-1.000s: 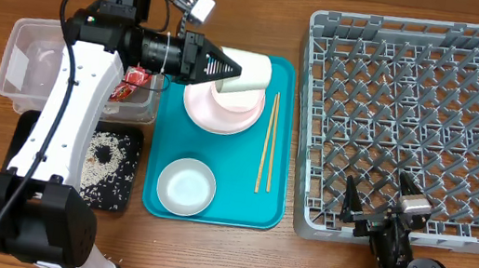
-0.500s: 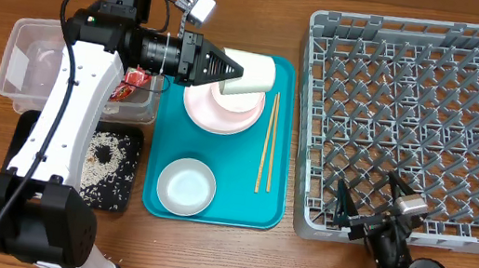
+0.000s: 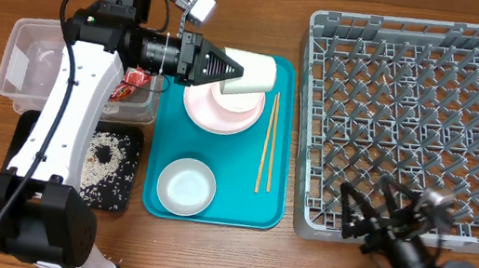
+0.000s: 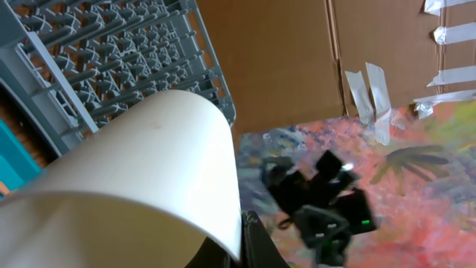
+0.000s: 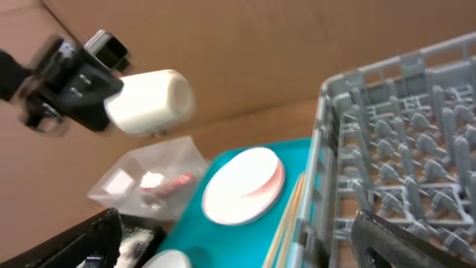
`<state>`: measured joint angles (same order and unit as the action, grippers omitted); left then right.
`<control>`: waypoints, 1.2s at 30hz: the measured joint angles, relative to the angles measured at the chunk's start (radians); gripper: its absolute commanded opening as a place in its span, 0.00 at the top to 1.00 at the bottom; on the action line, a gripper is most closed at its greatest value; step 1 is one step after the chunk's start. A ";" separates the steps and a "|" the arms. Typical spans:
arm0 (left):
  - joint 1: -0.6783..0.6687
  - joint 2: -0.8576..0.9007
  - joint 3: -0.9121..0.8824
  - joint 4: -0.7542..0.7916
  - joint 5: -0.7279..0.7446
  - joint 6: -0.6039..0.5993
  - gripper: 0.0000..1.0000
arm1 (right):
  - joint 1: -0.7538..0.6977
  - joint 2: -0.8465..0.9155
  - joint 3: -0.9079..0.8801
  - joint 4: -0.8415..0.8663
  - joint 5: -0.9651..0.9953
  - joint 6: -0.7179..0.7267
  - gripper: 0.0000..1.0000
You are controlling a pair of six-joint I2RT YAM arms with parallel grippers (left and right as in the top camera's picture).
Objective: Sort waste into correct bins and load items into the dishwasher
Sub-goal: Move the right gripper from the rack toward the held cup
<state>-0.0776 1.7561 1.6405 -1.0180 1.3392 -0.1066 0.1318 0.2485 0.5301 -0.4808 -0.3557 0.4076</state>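
My left gripper [image 3: 228, 69] is shut on the small cream cup [image 3: 250, 73] and holds it on its side above the pale pink plate [image 3: 214, 114]. A pink bowl [image 3: 236, 105] sits on that plate, partly under the cup. The cup fills the lower left of the left wrist view [image 4: 134, 171]. The small white bowl [image 3: 186, 186] and two chopsticks [image 3: 267, 143] lie on the teal tray. My right gripper [image 3: 370, 207] is open and empty over the front edge of the grey dish rack [image 3: 422, 103]. The right wrist view shows the cup [image 5: 152, 100], the plate [image 5: 242, 186] and the rack [image 5: 401, 126].
The clear tub [image 3: 19, 65] at the left holds a white tissue [image 3: 48, 55] and the red wrapper [image 3: 134, 80]. The black tray [image 3: 124, 188] in front of it holds rice grains [image 3: 105, 153]. The teal tray [image 3: 269, 204] lies between the bins and the rack.
My right arm has risen over the rack's front edge, gripper still open. My left gripper has kept the cup in nearly the same place.
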 measured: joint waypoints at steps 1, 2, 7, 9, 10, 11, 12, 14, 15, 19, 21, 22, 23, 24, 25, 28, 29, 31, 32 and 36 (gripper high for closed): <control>0.001 0.000 0.000 0.000 0.000 0.003 0.96 | 0.000 0.036 0.048 -0.037 -0.007 0.000 0.00; 0.001 0.000 0.000 -0.005 0.000 0.003 0.96 | 0.000 0.117 0.145 -0.129 -0.024 0.003 0.00; 0.001 0.000 0.000 -0.028 0.010 0.006 0.96 | 0.000 0.463 0.489 -0.468 -0.071 0.011 0.00; 0.001 0.000 0.000 -0.031 0.024 0.006 0.96 | 0.000 0.571 0.582 -0.484 -0.087 0.011 0.00; 0.001 0.000 0.000 -0.033 0.032 0.006 0.96 | 0.000 0.624 0.622 -0.483 -0.099 0.008 0.00; 0.001 0.000 0.000 -0.037 0.039 0.006 0.96 | 0.000 0.661 0.643 -0.476 -0.109 0.005 0.00; 0.001 0.000 0.000 -0.044 0.044 0.006 0.96 | 0.000 0.687 0.653 -0.461 -0.121 0.003 0.00; 0.001 0.000 0.000 -0.062 0.052 0.007 0.95 | 0.000 0.727 0.659 -0.422 -0.148 -0.001 0.05; 0.001 0.000 0.000 -0.068 0.055 0.007 0.96 | 0.000 0.746 0.660 -0.403 -0.164 -0.005 0.09; 0.001 0.000 0.000 -0.074 0.077 0.008 0.96 | 0.000 0.809 0.660 -0.328 -0.255 -0.061 0.01; 0.001 0.000 0.000 -0.074 0.105 0.011 0.96 | 0.000 0.835 0.660 -0.296 -0.304 -0.090 0.00; 0.001 0.000 0.000 -0.074 0.127 0.014 0.96 | 0.000 0.848 0.660 -0.282 -0.326 -0.101 0.00; 0.001 0.000 0.000 -0.075 0.141 0.014 0.96 | 0.000 0.860 0.661 -0.268 -0.347 -0.111 0.00; 0.001 0.000 0.000 -0.075 0.154 0.016 0.96 | 0.000 0.872 0.661 -0.252 -0.370 -0.126 0.00; 0.001 0.000 0.000 -0.075 0.168 0.023 0.96 | 0.000 0.885 0.661 -0.237 -0.397 -0.147 0.00; 0.000 0.000 0.000 -0.076 0.189 0.035 0.96 | 0.000 0.924 0.661 -0.194 -0.499 -0.211 0.00; 0.000 0.000 0.000 -0.076 0.194 0.036 0.96 | 0.000 0.942 0.661 -0.171 -0.539 -0.229 0.00; -0.002 0.000 0.000 -0.079 0.199 0.036 0.96 | 0.000 0.970 0.661 -0.143 -0.590 -0.253 0.00; -0.006 0.000 0.000 -0.081 0.201 0.036 0.96 | 0.000 0.985 0.661 -0.130 -0.612 -0.262 0.00; -0.035 0.000 0.000 -0.083 0.205 0.036 0.96 | 0.000 1.045 0.661 -0.070 -0.690 -0.294 0.00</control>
<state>-0.1123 1.7561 1.6402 -1.1011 1.5440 -0.0704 0.1318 1.2938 1.1912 -0.5507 -1.0458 0.1131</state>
